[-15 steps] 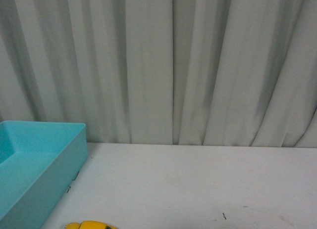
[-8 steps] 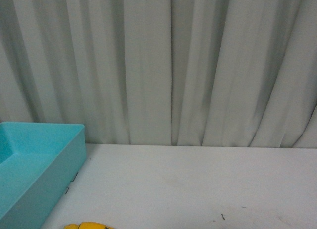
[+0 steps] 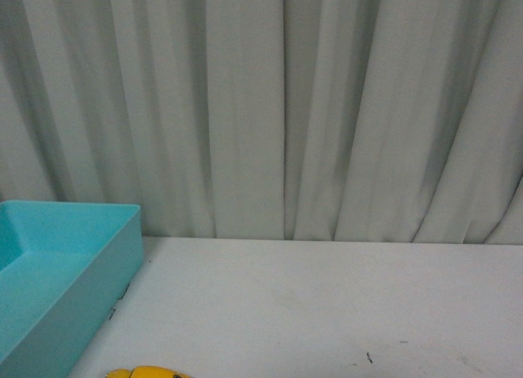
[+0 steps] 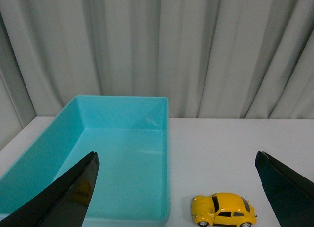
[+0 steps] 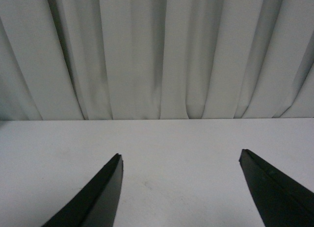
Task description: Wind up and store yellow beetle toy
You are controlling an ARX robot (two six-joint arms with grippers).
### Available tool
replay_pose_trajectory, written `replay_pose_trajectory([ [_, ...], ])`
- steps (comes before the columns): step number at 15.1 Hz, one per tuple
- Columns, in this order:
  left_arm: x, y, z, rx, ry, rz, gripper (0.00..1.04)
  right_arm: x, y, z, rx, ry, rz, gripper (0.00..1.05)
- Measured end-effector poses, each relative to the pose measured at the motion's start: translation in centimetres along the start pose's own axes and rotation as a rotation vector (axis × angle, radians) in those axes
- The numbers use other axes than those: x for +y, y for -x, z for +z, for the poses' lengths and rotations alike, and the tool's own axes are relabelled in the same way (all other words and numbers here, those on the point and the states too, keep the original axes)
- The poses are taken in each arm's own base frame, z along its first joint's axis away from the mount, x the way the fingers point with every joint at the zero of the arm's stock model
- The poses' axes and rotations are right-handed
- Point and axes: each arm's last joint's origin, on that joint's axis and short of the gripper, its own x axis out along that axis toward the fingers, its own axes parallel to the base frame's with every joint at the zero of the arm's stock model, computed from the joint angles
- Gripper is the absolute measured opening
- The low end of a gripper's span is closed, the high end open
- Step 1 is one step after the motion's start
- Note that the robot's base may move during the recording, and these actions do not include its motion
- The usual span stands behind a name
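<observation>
Front view: I see a pleated grey curtain (image 3: 286,108) behind a white table (image 3: 327,304), with a turquoise bin (image 3: 73,272) at left. Only the roof of the yellow beetle toy (image 3: 147,372) shows, at the bottom edge.
Left wrist view: my left gripper (image 4: 176,156) is spread wide. The toy stands on silver wheels, windows dark, just beside the bin and outside it.
Right wrist view: my right gripper (image 5: 181,155) is spread wide above the table.

in the front view, only a sliver of yellow roof of the toy car (image 3: 147,372) above the bottom edge, wheels and windows cut off. blue bin (image 3: 57,264) cropped at left and bottom there. in the left wrist view, near corner of the bin behind a dark finger (image 4: 68,197) of the left gripper (image 4: 176,153). bases of that and of the right gripper (image 5: 180,153) out of frame. tiny dark mark (image 3: 368,357) on the table (image 3: 327,296), too small to identify.
</observation>
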Motion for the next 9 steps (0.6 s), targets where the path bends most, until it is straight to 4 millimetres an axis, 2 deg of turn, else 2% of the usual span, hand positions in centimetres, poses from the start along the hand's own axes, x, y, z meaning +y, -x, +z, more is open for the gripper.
replay_pose_trajectory([
  [2,0.0,0.0,-0.2,0.029,0.012,0.010,0.98,0.0,0.0,0.0,0.000,0.000,0.000,0.92],
  [3,-0.2,0.0,0.2,0.287,0.100,0.143,0.98,0.0,0.0,0.0,0.000,-0.002,0.000,1.00],
  [4,0.0,-0.8,1.3,0.386,0.170,0.252,0.98,0.0,0.0,0.0,0.000,-0.003,0.002,0.97],
  [5,0.2,-1.9,2.9,0.337,0.248,0.344,0.98,0.0,0.0,0.0,0.000,-0.004,-0.002,0.98],
  [7,0.2,-4.9,5.7,0.244,0.283,0.287,0.98,0.0,0.0,0.0,0.000,-0.004,0.000,0.98],
  [9,0.4,-8.9,6.3,0.267,0.235,0.231,0.98,0.0,0.0,0.0,0.001,-0.004,-0.002,0.98],
])
